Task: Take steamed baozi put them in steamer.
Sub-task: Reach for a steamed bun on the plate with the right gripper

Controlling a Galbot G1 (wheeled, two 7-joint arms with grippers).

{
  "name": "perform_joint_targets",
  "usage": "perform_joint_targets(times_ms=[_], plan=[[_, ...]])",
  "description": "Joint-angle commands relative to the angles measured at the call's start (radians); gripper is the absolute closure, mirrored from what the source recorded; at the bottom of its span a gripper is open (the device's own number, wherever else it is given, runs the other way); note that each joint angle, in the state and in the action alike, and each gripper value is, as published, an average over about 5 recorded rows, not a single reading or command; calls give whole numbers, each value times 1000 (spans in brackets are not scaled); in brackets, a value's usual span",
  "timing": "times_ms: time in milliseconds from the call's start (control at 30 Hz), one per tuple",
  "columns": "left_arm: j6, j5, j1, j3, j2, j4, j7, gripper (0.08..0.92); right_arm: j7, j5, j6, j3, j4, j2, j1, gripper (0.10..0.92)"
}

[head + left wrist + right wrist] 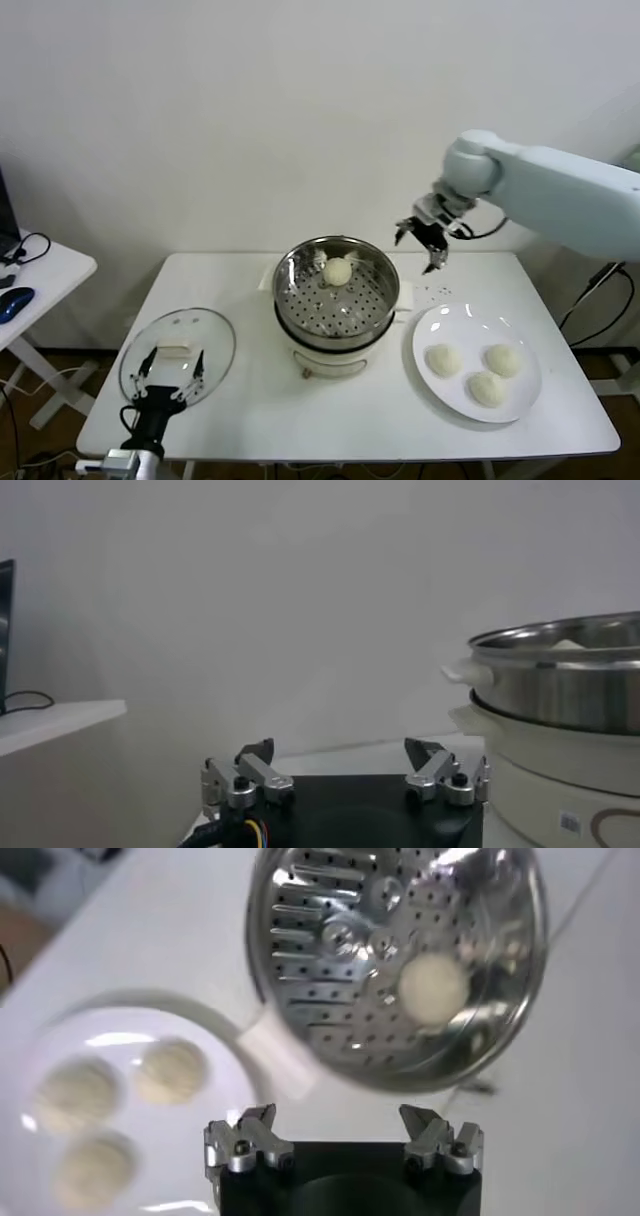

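Observation:
The shiny steel steamer [337, 293] stands mid-table on its white base, and one cream baozi [338, 270] lies on its perforated tray toward the back. Three more baozi [444, 359] [502, 360] [487, 388] rest on the white plate [430, 325] to the right. My right gripper [422, 240] hovers open and empty in the air behind the plate, right of the steamer. Its wrist view looks down on the steamer [330, 968], the baozi [432, 986] inside and the plate's buns [170, 1068]. My left gripper [172, 372] is parked open at the front left; the steamer [560, 690] shows beside it.
A flat glass lid [205, 330] lies on the table's front left, under the left gripper. A side desk [50, 275] with a blue mouse [14, 301] and cables stands off to the left. A white wall rises behind the table.

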Motion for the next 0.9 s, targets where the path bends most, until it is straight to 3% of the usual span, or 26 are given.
perform_joint_targets(times_ms=[33,367,900], plan=[[-40,-11,-6,6,0,-6,-51,177,44,42,-100,40,80,-236,-194,203],[-53,-19,4,-8,0,-3,-67,177,126,-51,-122,158,70,-213,-440,203],[-54,-18,7,-4,-8,22,-65,177,152,-85,-115,210,-58,-106,-521,203]])
